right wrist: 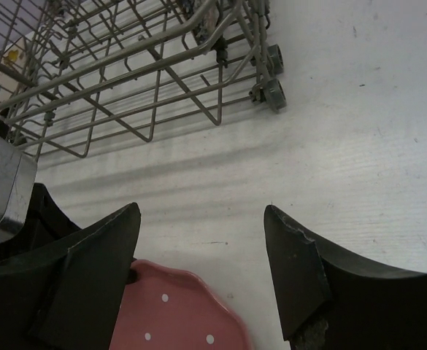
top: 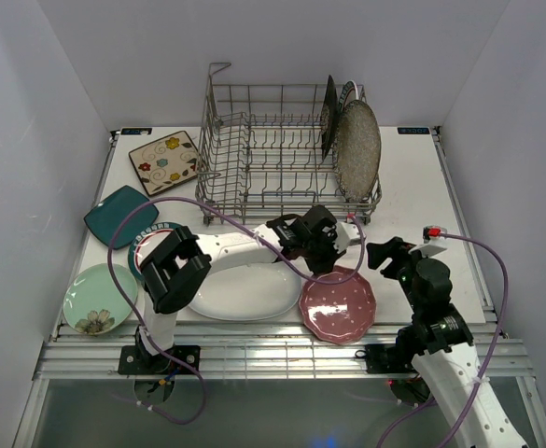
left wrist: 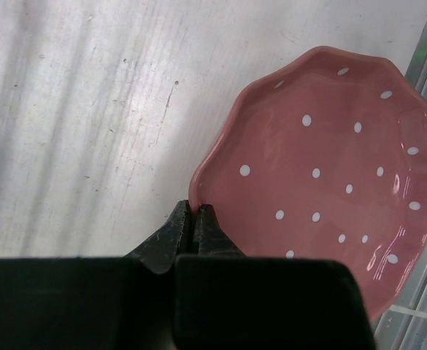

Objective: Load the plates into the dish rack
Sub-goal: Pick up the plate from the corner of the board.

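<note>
As seen from above, dish rack (top: 273, 159): far middle of table (top: 422, 187), three plates upright at its right end.
Racked plates: speckled grey round (top: 358, 149) in front, black plate and patterned plate (top: 329, 117) just behind.
White oval plate (top: 245, 291): flat near front edge, partly under left arm (top: 235, 247).
Pink dotted plate (top: 338, 306): flat, just right of the oval.
Left-side plates: cream floral square (top: 163, 161), teal square (top: 119, 213), pale green round (top: 91, 294), teal-rimmed round (top: 147, 239), all flat.
Left gripper (left wrist: 195, 211): fingers pressed together, tips at pink plate's rim; contact unclear.
Right gripper (right wrist: 202, 211): fingers spread wide, empty, above bare table between pink plate and rack corner.
</note>
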`<state>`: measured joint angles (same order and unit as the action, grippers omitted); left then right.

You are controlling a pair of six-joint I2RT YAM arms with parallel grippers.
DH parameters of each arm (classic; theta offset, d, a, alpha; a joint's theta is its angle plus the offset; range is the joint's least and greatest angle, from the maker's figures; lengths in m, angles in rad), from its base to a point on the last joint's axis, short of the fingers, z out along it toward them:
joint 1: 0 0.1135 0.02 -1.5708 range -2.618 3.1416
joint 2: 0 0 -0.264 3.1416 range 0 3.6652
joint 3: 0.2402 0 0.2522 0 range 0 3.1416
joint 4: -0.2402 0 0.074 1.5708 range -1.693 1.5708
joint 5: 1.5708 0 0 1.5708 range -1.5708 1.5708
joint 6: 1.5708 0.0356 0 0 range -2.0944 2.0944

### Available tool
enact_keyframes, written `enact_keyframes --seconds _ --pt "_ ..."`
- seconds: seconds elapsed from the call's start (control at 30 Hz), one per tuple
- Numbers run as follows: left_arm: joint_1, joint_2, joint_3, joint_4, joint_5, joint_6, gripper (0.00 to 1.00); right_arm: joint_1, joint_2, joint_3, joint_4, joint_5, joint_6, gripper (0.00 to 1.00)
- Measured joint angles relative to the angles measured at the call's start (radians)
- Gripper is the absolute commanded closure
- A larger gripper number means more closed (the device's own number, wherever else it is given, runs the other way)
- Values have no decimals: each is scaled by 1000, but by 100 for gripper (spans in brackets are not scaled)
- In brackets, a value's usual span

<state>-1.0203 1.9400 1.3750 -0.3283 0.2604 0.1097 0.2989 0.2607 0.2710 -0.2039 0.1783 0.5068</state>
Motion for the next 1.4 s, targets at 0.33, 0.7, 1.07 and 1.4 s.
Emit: enact_keyframes --seconds 0.33,0.7,1.07,1.4 --pt "19 -38 0 -26 -39 -1 100 0 -33 -34 85 -122 -48 39" --pt "68 -162 -8 -41 -160 27 100 0 31 -79 222 -277 -71 29" --pt "69 -229 -29 -68 -198 47 100 0 77 -138 335 -344 -90 24" --pt "69 -319 -37 -70 -223 55 100 0 83 -139 385 -388 -91 26"
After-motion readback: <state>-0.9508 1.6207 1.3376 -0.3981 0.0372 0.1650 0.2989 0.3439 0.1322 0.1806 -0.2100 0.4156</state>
